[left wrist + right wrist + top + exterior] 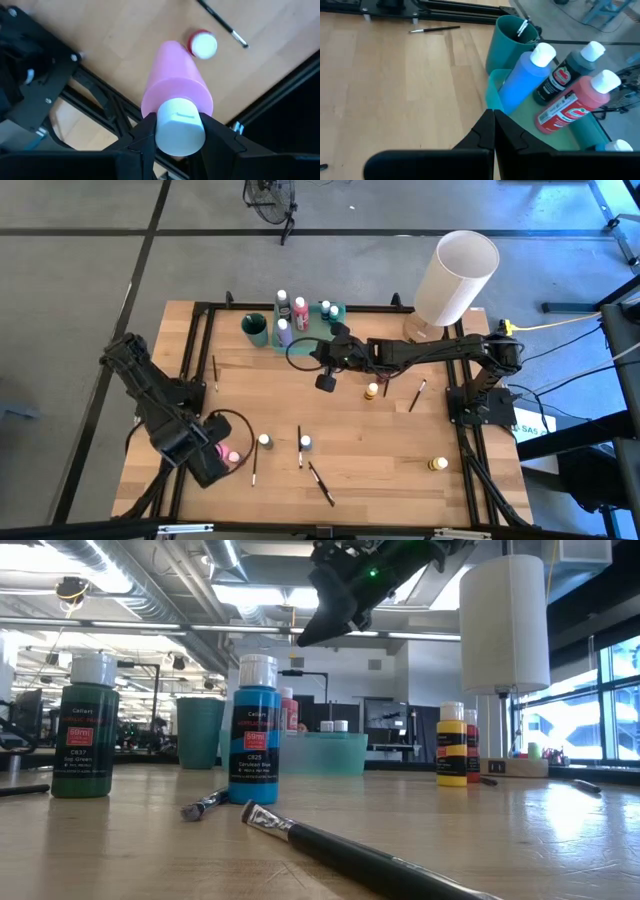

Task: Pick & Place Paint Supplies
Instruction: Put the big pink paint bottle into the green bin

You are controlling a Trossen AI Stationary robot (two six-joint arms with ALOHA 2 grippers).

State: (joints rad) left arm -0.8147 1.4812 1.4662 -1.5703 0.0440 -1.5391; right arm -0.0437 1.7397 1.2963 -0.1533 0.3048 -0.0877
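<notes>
My left gripper (222,456) hangs over the table's near left corner, shut on a pink paint bottle (175,85) with a white cap. My right gripper (320,365) hovers shut and holding nothing beside the near edge of the green tray (312,330), well above the table in the low view (310,635). The tray holds blue (522,80), dark (565,75) and red (572,107) bottles standing upright. Loose green (264,441), blue (305,443) and yellow (438,465) bottles stand on the wood. Thin brushes (322,483) lie flat around them. My left gripper pinches the pink bottle's white cap (180,125) between its two fingers (142,135), one on each side. The fingers come from above, pointing down. The bottle hangs upright below them, its body pointing at the table; whether its base is clear I cannot tell.
A teal cup (255,328) stands left of the tray. A big white lamp (455,275) stands at the far right. Another capped bottle (202,44) stands on the wood beyond the held one, next to a brush (222,22). A black frame (200,350) rims the table.
</notes>
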